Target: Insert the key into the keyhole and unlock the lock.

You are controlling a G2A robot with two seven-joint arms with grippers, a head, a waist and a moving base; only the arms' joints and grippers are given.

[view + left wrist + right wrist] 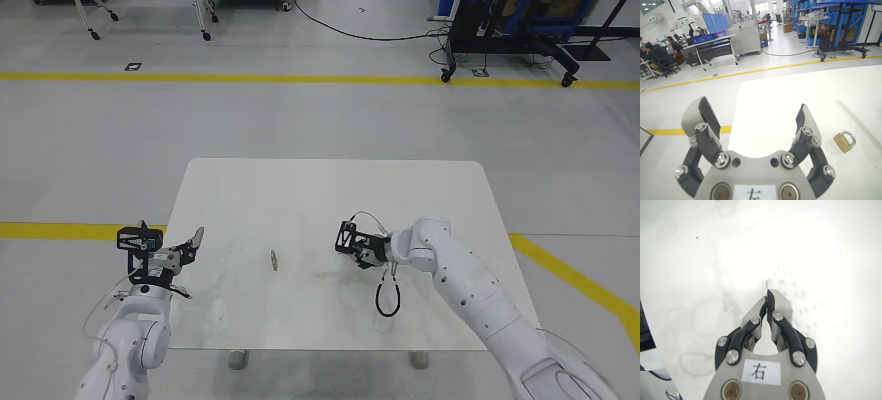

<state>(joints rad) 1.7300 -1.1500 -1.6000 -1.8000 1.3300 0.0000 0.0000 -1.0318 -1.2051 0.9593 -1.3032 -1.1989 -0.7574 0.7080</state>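
We see a white table [330, 200] with rounded corners standing on a pale grey floor [300, 130] crossed by yellow lines [300, 77]. The left wrist view looks past the tabletop to a workshop with blue shelving [829, 22] and desks along the far side.

At the table's left edge we find the left gripper [190, 250]. Its two fingers are spread wide, ribbed black pads [709, 115] facing each other, and there is nothing between them [753, 106]. It is held up beside the edge and faces in across the table.

Toward the middle of the table, well apart from both grippers, the lock [272, 259] stands on its narrow edge. From the left wrist view we make it out as a small brass padlock [843, 143] with a silver shackle, standing alone on bare tabletop.

To the right of centre is the right gripper [348, 243], pointing toward the lock. Its fingers are pressed together [767, 296] and pinch the key [766, 286], of which we see a thin metal edge poking out just past the fingertips. The key is held over the tabletop, which bears faint dark scuffs there. We cannot tell whether its tip touches the surface.
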